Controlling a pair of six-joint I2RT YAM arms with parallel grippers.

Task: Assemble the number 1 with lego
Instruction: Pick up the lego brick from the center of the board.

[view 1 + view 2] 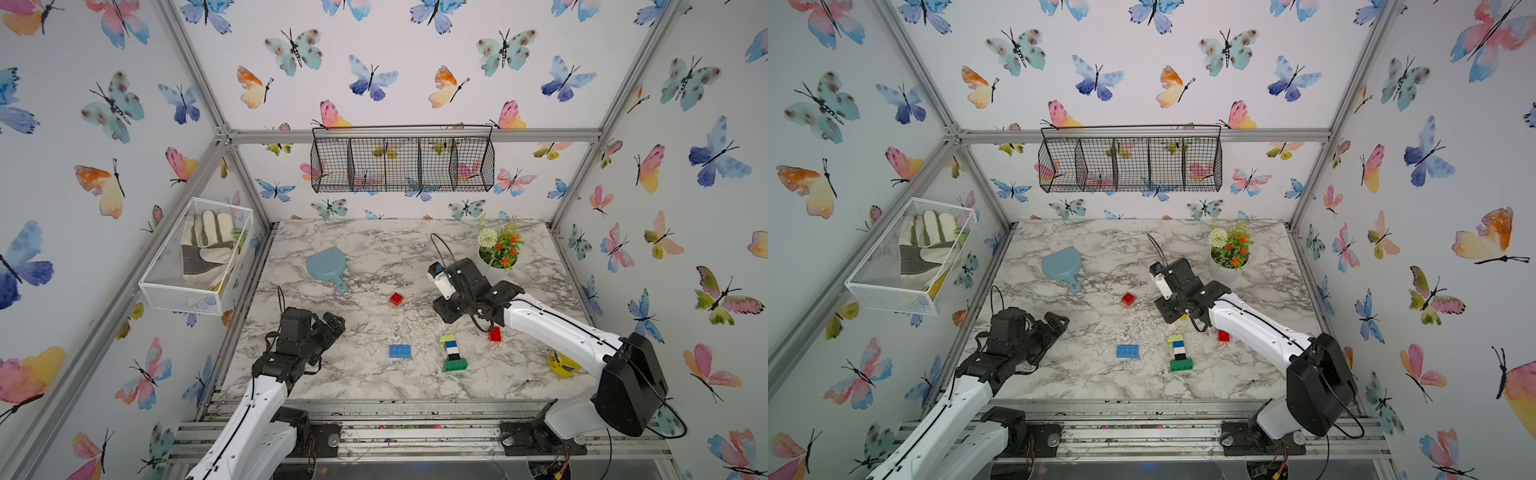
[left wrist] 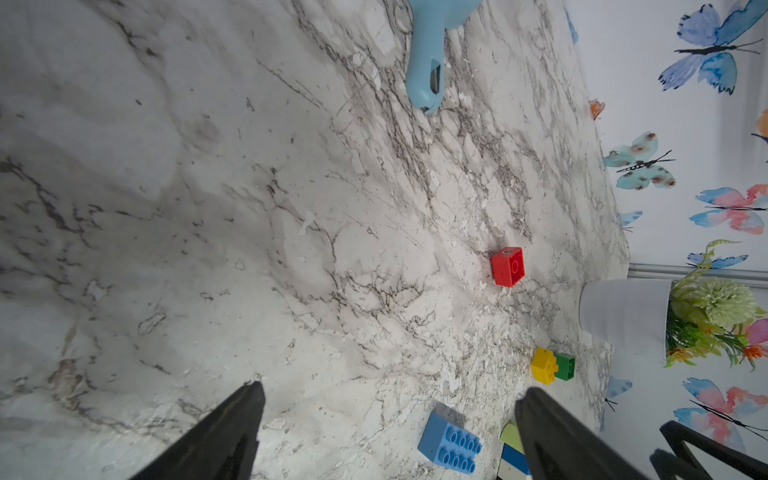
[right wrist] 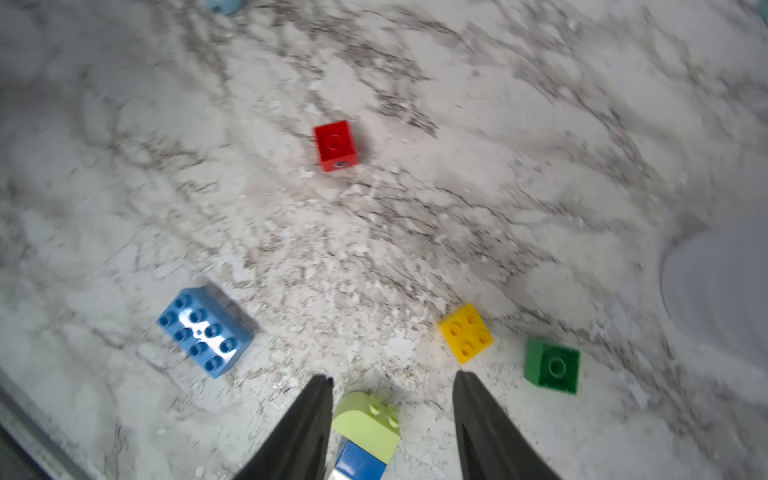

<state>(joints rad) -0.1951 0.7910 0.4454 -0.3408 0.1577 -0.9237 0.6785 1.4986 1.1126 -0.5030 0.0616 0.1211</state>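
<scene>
Right wrist view: shows the right claw (image 3: 392, 376) spread and pinching nothing, with the lime brick (image 3: 365, 419) low between its fingers, just beside one and clear of the other; cannot tell whether touching. Shows also a yellow brick (image 3: 466, 332) and a green brick (image 3: 552, 365) near each other past the fingertips, a blue brick (image 3: 205, 330) off to the other side, and a red brick (image 3: 336, 145) farther on. In both top views, places the lime brick at the far end of a stack (image 1: 451, 353) lying flat toward the table's (image 1: 374, 249) front edge, right of middle: lime, blue, white, black, then a green oblong (image 1: 455, 365) crosswise at the near end. Puts the blue brick just beside the stack toward the left edge, the red brick near the table's middle, and a second red brick (image 1: 495, 334) beside the right arm. Left wrist view: shows the left claw (image 2: 392, 388) spread wide, pinching nothing, toward the bricks.
</scene>
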